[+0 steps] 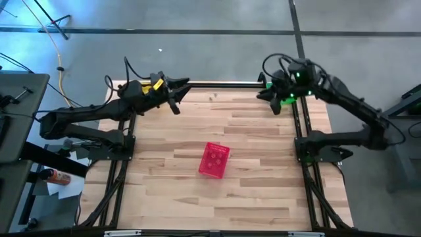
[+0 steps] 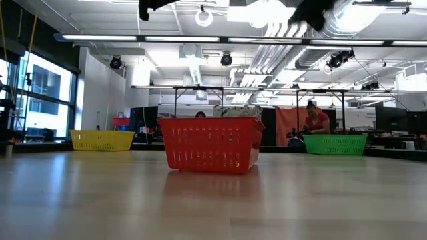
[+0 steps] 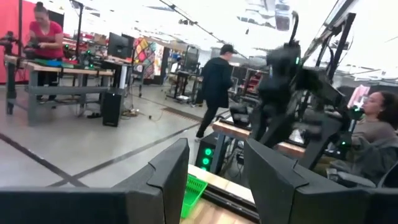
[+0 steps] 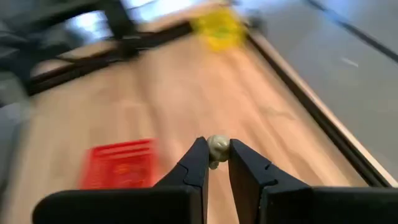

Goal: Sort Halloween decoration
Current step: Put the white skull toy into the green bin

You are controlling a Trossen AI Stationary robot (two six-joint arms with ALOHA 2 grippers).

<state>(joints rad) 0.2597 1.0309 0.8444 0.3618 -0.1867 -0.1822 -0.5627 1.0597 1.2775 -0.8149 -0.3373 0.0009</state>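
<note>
**Ana:** Between the right end effector's (image 4: 212,163) fingertips (image 4: 198,152), nearest that wrist's camera, sits a small pale round trinket (image 4: 217,146). It is pinched at the very tips, with only its top showing above them.

**Ben:** So that is the Halloween decoration in hand. How do you think it will handle?

**Ana:** Light, I'd judge, and hard enough not to squash. But round and smooth means it could roll out of a tip grip, so taking it across its widest part looks right, with a short drop at release.

**Ben:** And past it?

**Ana:** Below and beyond lies the wooden surface (image 1: 256,138), with the red basket (image 1: 214,160) near its middle. At the far corner, on the left arm's side, is the yellow basket (image 4: 219,28). From above, the right arm is up at the back right corner over a green glow, which I take for the green basket (image 2: 335,144).

**Ben:** The left one?

**Ana:** The left end effector (image 3: 214,177) waits at the back left corner, fingers spread and empty, looking out into the room where people stand at benches. I see no other trinkets on the surface.
</note>
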